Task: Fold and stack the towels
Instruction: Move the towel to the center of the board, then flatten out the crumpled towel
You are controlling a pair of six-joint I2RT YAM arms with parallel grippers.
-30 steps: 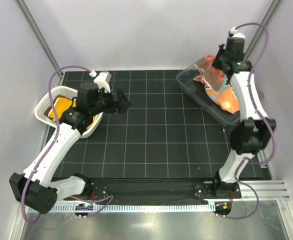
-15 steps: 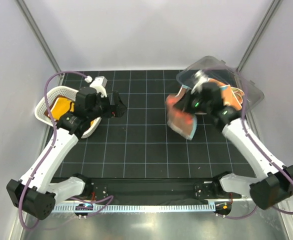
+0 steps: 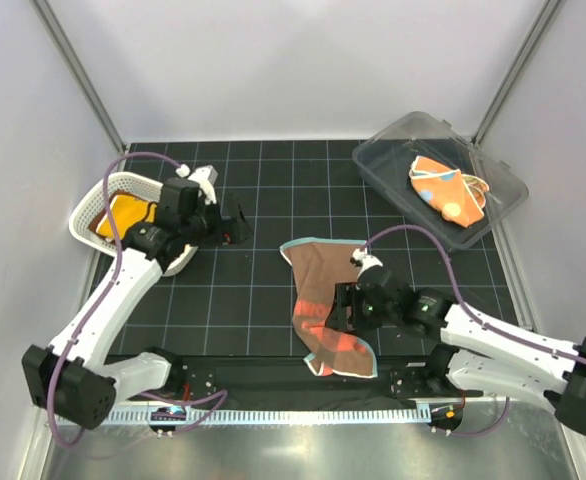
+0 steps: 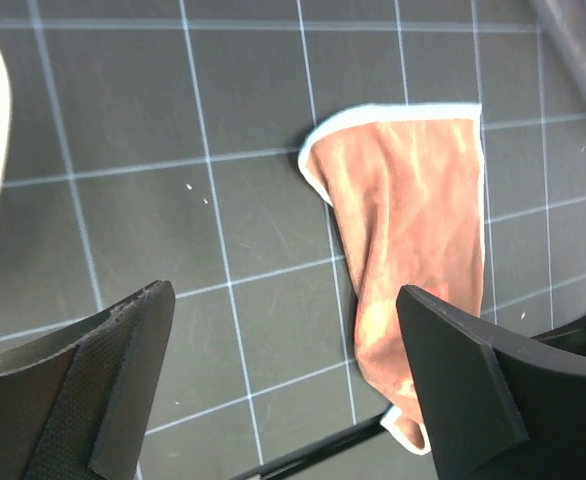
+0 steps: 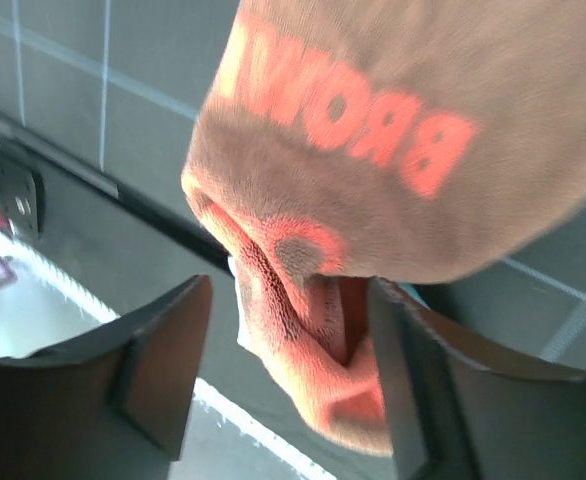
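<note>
Right arm: swung from the clear bin (image 3: 381, 166) at the back right down to the front middle of the mat (image 3: 223, 300), bringing a towel that a moment ago hung in the air
Brown towel (image 3: 323, 275): lies lengthwise on the mat, pale blue edging, far end flat, near end bunched at the front edge, orange lettering showing in the right wrist view
Right gripper (image 3: 335, 315): low over the bunched near end, jaws apart on either side of the fold, not pinching it
Left gripper (image 3: 241, 225): jaws spread wide, holding nothing, above bare mat beside the white basket (image 3: 98, 195)
Spotted orange towel (image 3: 443, 190): crumpled inside the clear bin
Yellow-orange cloth (image 3: 128, 212): in the basket, partly hidden by the left arm
</note>
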